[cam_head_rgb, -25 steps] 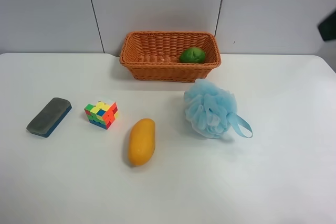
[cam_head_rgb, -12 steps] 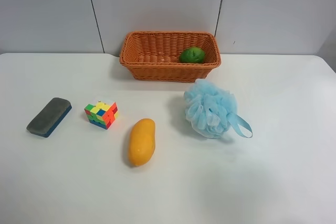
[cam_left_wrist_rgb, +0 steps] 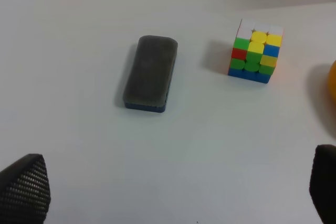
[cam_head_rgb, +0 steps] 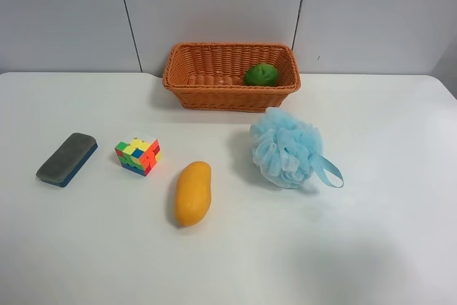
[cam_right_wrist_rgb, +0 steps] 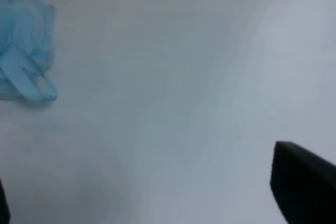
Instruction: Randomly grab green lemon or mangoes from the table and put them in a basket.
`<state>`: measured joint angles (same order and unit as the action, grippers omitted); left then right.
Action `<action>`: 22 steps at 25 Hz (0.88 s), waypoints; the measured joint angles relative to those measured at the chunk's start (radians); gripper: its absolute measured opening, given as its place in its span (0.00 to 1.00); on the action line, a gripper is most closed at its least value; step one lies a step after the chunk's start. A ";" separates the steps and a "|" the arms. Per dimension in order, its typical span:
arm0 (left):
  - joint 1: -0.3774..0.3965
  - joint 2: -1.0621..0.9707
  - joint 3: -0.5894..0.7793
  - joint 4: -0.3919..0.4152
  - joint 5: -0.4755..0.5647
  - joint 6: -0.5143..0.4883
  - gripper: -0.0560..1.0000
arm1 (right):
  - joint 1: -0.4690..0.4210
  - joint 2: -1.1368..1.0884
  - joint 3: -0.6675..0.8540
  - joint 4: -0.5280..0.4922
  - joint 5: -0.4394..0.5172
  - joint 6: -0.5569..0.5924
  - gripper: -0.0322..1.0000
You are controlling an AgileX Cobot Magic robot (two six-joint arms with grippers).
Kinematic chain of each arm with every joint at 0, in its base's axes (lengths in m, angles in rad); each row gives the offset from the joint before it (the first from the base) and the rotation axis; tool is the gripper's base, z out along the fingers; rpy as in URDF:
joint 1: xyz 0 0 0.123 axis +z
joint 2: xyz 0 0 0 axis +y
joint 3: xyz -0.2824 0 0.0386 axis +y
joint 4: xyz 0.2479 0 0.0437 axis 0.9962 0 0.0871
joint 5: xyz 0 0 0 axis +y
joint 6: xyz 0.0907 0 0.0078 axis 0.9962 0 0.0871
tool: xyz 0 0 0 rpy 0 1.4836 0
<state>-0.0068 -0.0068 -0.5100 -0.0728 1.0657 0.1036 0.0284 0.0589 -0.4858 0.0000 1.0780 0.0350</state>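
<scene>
The green lemon (cam_head_rgb: pixel 261 74) lies inside the orange-brown wicker basket (cam_head_rgb: pixel 214 91) at the back of the white table (cam_head_rgb: pixel 385 248). The orange-yellow mango (cam_head_rgb: pixel 193 192) lies on the table in front of the basket; its edge shows in the left wrist view (cam_left_wrist_rgb: pixel 333 80). No arm shows in the exterior high view. My left gripper (cam_left_wrist_rgb: pixel 173 187) is open and empty above the table, with the mango off to one side. My right gripper (cam_right_wrist_rgb: pixel 139 195) is open and empty over bare table, beside the sponge.
A fluffy light-blue bath sponge (cam_head_rgb: pixel 287 148) with a ribbon loop lies right of the mango and shows in the right wrist view (cam_right_wrist_rgb: pixel 23 45). A multicoloured puzzle cube (cam_head_rgb: pixel 138 156) (cam_left_wrist_rgb: pixel 255 51) and a grey-blue eraser (cam_head_rgb: pixel 66 158) (cam_left_wrist_rgb: pixel 150 73) lie to the mango's left.
A dark part of the arm at the exterior high view's upper right edge has left the picture. The objects have not moved.
</scene>
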 joint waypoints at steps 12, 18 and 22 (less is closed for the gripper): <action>0.000 0.000 0.000 0.000 0.000 0.000 0.99 | -0.025 -0.062 0.005 0.000 -0.011 -0.001 0.99; 0.000 0.000 0.000 0.000 0.000 0.000 0.99 | -0.025 -0.062 0.005 0.000 -0.011 -0.001 0.99; 0.000 0.000 0.000 0.000 0.000 0.000 0.99 | -0.025 -0.062 0.005 0.000 -0.011 -0.001 0.99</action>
<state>-0.0068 -0.0068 -0.5100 -0.0728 1.0657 0.1036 0.0032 -0.0026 -0.4807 0.0000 1.0667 0.0342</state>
